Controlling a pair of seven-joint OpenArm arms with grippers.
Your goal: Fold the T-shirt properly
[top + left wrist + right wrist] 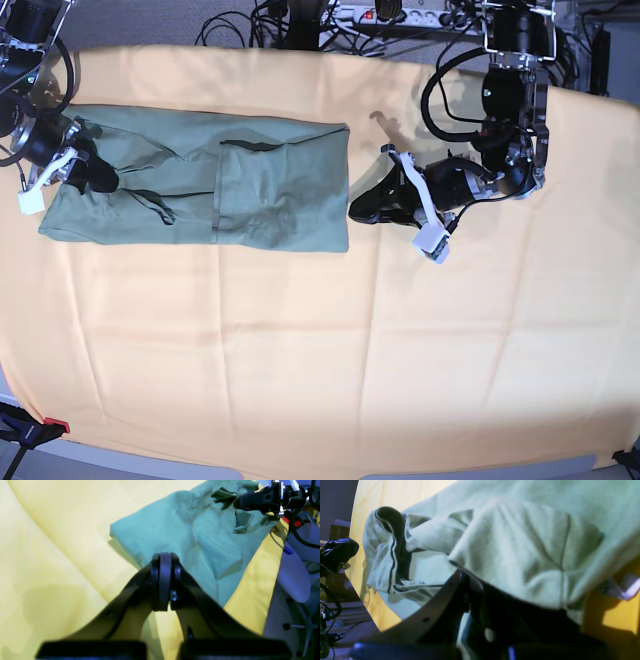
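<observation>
The sage-green T-shirt [250, 180] lies in a long flat rectangle at the back left of the table. It also shows in the left wrist view [190, 535] and the right wrist view [520, 542]. My right gripper [95, 178] is at the shirt's left end, and a bunched fold of cloth lies over its fingertips [460, 580], so it appears shut on the shirt. My left gripper [357, 212] rests just off the shirt's right edge. In the left wrist view [163, 562] its jaws are pressed together and hold nothing.
A large orange-yellow cloth [300, 350] covers the whole table. Cables and a power strip [390, 15] lie past the far edge. A small pale tag [626, 587] sticks out at the shirt's seam.
</observation>
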